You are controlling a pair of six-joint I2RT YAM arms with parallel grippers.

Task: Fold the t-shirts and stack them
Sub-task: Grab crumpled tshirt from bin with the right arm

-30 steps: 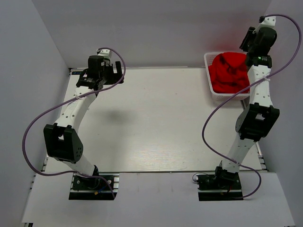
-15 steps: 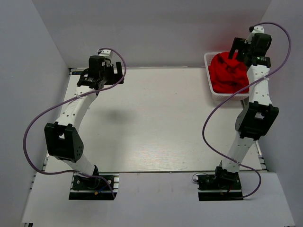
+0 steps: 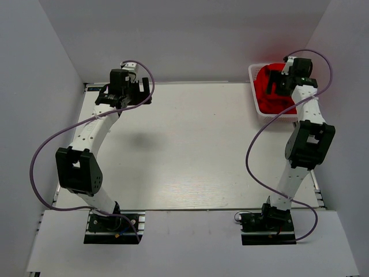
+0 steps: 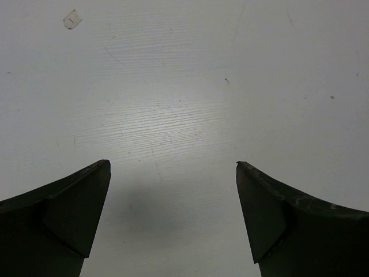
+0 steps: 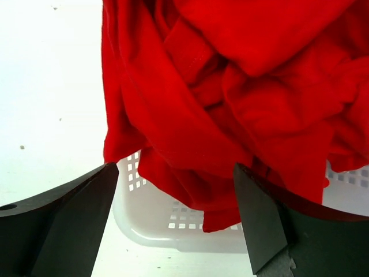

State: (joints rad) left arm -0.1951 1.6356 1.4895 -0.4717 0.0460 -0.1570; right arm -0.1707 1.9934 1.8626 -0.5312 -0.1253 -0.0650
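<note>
the heap of bright red soft cloth t-shirts (image 3: 267,86) sits in a white plastic basket with small square holes (image 3: 271,116), at the far right corner of the flat white table (image 3: 190,144). the t-shirts are all scrunched up together, so you cannot tell which way any one shirt points. from the top view the heap looks a bit longer from the far side to the near side, the same way the basket runs. the cloth is full of deep folds and soft bumps.

the right pincer (image 5: 173,166) hangs right over the heap. its two dark pointy fingers (image 5: 69,213) are spread wide apart and hold nothing. whether they touch the cloth cannot be told.

the right wrist view shows things the top view does not: a seam line on one fold, and a flap of red cloth drooping over the basket's rounded wall. the top view hides part of the heap under the arm.

the left pincer (image 3: 123,99) is at the far left of the table, well apart from the basket. its fingers are also wide apart with nothing between them. the left wrist view shows fine lines in the table top and one tiny pale scrap (image 4: 71,18) lying on it.
</note>
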